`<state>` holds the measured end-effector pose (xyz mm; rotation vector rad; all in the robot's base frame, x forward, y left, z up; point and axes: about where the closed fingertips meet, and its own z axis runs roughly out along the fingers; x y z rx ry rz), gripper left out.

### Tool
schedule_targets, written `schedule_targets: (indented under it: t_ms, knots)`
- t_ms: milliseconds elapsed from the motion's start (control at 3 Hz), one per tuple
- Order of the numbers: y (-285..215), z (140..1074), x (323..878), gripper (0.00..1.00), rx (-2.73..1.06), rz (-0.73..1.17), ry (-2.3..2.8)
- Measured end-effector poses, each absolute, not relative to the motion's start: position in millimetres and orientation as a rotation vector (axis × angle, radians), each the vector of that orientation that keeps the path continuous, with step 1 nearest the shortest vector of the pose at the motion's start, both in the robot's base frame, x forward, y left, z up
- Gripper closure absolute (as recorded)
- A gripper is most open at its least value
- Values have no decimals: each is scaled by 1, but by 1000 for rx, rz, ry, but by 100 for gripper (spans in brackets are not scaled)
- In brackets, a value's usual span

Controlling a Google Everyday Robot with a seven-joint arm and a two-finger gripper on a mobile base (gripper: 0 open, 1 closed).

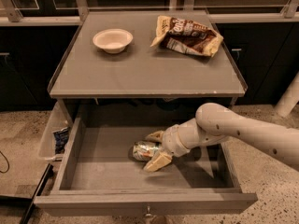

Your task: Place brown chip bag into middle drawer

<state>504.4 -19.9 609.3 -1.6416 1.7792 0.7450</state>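
Note:
The brown chip bag (187, 35) lies crumpled on the cabinet top (140, 73) at the back right, to the right of a white bowl (112, 39). The drawer (145, 201) is pulled open below the top. A small green-and-white drink can (142, 150) lies on its side on the drawer floor. My gripper (149, 151) is down inside the drawer, far from the bag. Its cream fingers (159, 162) stand apart, one on each side of the can. The arm comes in from the right.
A metal knob (148, 213) sits on the drawer front. A clear bin (55, 136) with a dark packet hangs at the drawer's left side. A black cable (3, 162) lies on the speckled floor at the left. A white pole (288, 97) stands at the right.

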Motion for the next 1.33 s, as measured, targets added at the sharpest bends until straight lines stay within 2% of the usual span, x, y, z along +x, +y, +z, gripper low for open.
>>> schedule_targets:
  t_ms: [667, 1000, 1333]
  knots:
    - [-20, 609, 504, 80, -1642, 745, 1779]
    - [-20, 614, 504, 100, -1642, 745, 1779]
    - [-24, 633, 502, 100, -1643, 757, 1759]
